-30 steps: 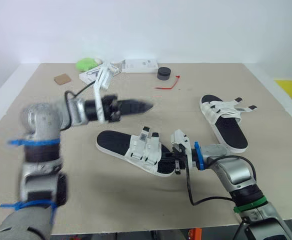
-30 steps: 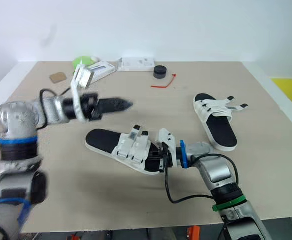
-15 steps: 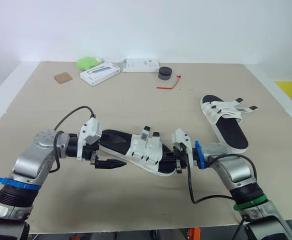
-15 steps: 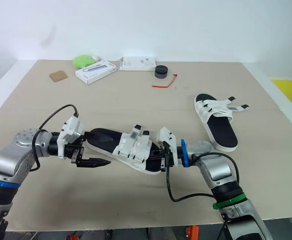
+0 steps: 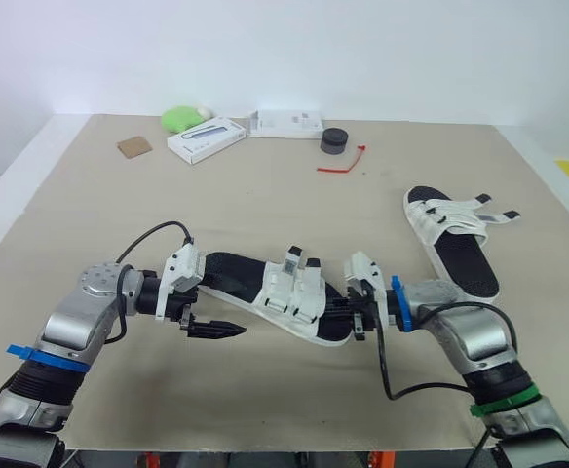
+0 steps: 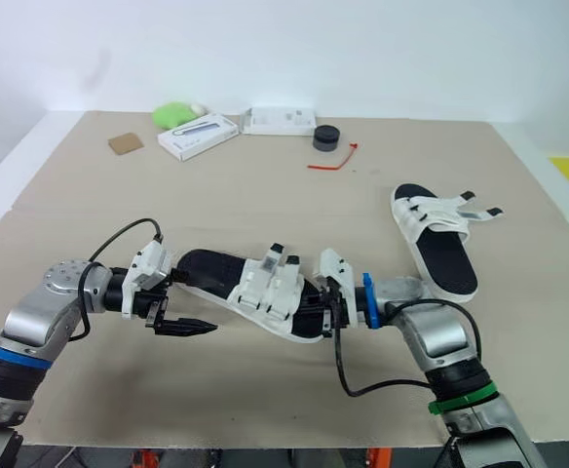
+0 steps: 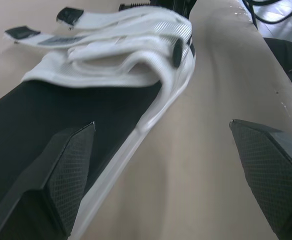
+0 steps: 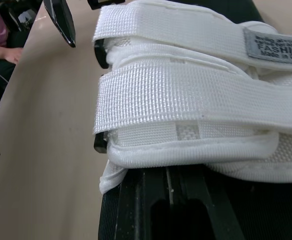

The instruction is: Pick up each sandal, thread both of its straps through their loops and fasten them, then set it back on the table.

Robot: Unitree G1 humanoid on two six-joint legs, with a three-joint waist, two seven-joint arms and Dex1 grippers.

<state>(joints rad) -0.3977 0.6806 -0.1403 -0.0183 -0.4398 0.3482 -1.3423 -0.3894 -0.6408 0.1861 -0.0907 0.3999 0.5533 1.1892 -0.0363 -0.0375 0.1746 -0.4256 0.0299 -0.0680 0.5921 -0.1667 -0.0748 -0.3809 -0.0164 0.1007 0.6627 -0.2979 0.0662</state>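
A woven tag (image 8: 276, 46) on the near sandal's (image 5: 265, 291) upper strap reads "FASHION"; the finer line above it is too small to make out. 1 second ago the left tool (image 6: 179, 302) was raised over the middle of the table (image 5: 265, 195) - now it is down at this sandal's heel, much as half a second ago. It gapes wide, 1 finger (image 7: 66, 175) over the black footbed, the other over bare table, gripping nothing. The right tool (image 5: 360, 312) is closed on the toe end. The sandal lies toward the table's near edge, its 2 strap ends (image 5: 301, 261) sticking up. The far sandal (image 5: 455, 239) rests near the right edge - well apart from both tools.
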